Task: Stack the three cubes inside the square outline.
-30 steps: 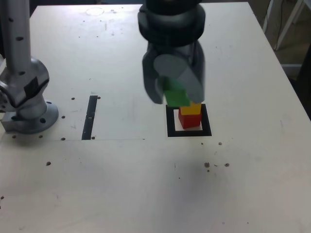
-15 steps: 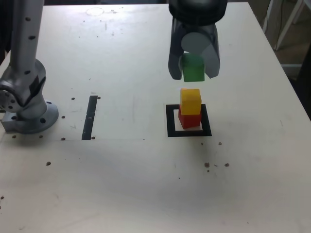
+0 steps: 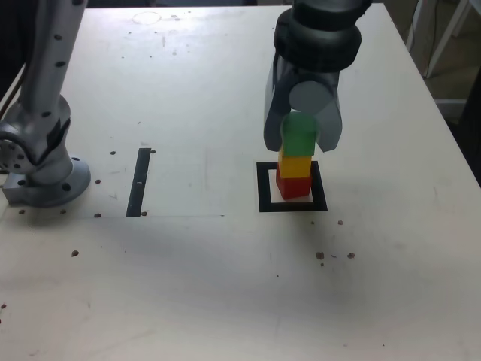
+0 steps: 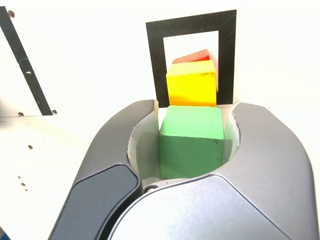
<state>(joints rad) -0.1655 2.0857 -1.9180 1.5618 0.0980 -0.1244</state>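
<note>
Since the earlier frame I have brought the claw [image 3: 301,143] down, and the green cube [image 3: 299,134] with it, so that in the exterior view the cube now overlaps the yellow one instead of showing apart above it. The claw is clamped on the green cube, one finger [image 4: 145,145] on each side of it, fingertips pointing down toward the bench [image 3: 188,286]. My arm [image 3: 319,34] enters from the top of the exterior view, its wrist above the claw. Just under the green cube in that view is the yellow cube [image 3: 295,166]; whether the two touch, I can't tell. The yellow cube sits on the red cube [image 3: 293,187], and my wrist view shows the two slightly turned against each other. The red cube stands inside the square outline [image 3: 266,203], which lies flat on the bench. Farther out, toward the exterior view's left, I see the black strip [image 3: 138,184], and beyond it the grey base [image 3: 49,184] standing on the bench.
</note>
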